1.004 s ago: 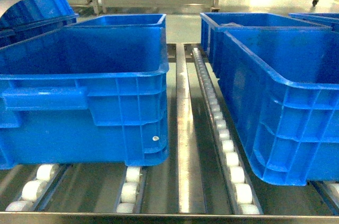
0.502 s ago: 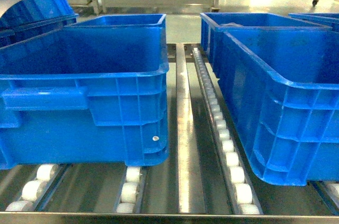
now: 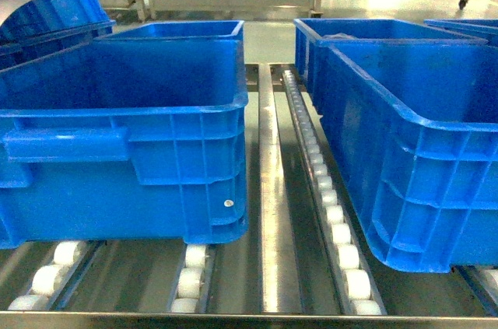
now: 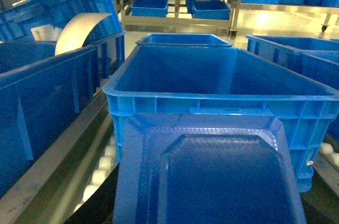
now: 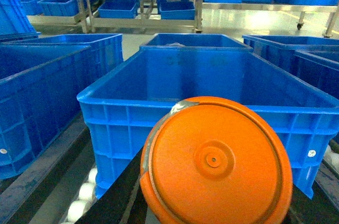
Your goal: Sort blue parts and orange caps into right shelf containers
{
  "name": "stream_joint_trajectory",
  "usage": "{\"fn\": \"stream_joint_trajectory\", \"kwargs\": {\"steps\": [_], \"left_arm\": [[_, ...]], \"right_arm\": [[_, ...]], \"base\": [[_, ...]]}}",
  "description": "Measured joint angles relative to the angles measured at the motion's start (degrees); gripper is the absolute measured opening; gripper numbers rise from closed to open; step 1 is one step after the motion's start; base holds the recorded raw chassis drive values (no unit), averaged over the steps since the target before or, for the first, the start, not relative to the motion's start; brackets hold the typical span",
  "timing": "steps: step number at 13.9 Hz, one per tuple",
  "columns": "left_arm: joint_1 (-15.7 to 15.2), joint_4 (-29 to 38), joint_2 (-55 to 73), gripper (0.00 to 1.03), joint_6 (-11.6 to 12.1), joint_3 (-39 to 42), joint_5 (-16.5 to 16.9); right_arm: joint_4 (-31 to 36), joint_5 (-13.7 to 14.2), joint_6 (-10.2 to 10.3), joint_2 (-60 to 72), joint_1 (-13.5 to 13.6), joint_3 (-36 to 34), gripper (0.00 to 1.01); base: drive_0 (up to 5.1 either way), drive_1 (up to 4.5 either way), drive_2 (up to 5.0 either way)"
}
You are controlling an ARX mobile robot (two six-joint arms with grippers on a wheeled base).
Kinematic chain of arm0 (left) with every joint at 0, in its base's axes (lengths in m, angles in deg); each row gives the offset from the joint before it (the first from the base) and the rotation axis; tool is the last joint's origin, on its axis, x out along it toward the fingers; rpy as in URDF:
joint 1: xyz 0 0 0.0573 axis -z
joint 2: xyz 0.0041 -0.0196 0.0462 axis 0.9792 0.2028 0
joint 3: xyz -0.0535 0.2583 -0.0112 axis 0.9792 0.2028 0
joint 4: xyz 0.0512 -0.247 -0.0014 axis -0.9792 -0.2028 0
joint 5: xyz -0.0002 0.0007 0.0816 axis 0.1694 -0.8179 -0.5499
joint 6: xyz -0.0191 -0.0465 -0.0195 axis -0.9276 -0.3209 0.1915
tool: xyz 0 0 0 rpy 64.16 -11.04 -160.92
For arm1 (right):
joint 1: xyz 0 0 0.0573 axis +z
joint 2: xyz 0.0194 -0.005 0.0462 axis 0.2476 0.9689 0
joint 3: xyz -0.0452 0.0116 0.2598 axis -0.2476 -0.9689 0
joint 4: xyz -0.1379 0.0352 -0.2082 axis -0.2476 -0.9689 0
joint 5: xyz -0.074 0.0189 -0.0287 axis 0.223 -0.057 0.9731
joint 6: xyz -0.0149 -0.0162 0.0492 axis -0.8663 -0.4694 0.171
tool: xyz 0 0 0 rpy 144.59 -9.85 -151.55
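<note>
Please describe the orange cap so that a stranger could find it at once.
Look at the right wrist view, at the large bright blue plastic crate in the middle. Directly in front of its near wall, filling the lower frame, is the round orange plastic cap. It is the only large orange object among blue ones.

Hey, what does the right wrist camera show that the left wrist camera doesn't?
Only the right wrist view shows a round orange cap filling the near foreground, in front of a crate, held between the fingers. Only the left wrist view shows a blue part with bevelled corners in the same spot, plus a curved white sheet on the left. Both show open blue crates on roller tracks and shelving with more crates behind. End effector fingers are visible in both.
</note>
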Motion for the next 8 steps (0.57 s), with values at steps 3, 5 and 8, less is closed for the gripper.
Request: {"fn": "stream_joint_trajectory", "kwargs": {"steps": [3,5,8], "left_arm": [[0.00,0.00,0.00,0.41,0.00,0.00,0.00],[0.00,0.00,0.00,0.41,0.00,0.00,0.00],[0.00,0.00,0.00,0.41,0.00,0.00,0.00]], "right_arm": [[0.00,0.02,0.00,0.00,0.00,0.00,0.43],[0.00,0.00,0.00,0.00,0.00,0.00,0.43],[0.00,0.00,0.00,0.00,0.00,0.00,0.43]], "base": [[0.0,0.00,0.0],[0.0,0.00,0.0],[0.0,0.00,0.0]]}}
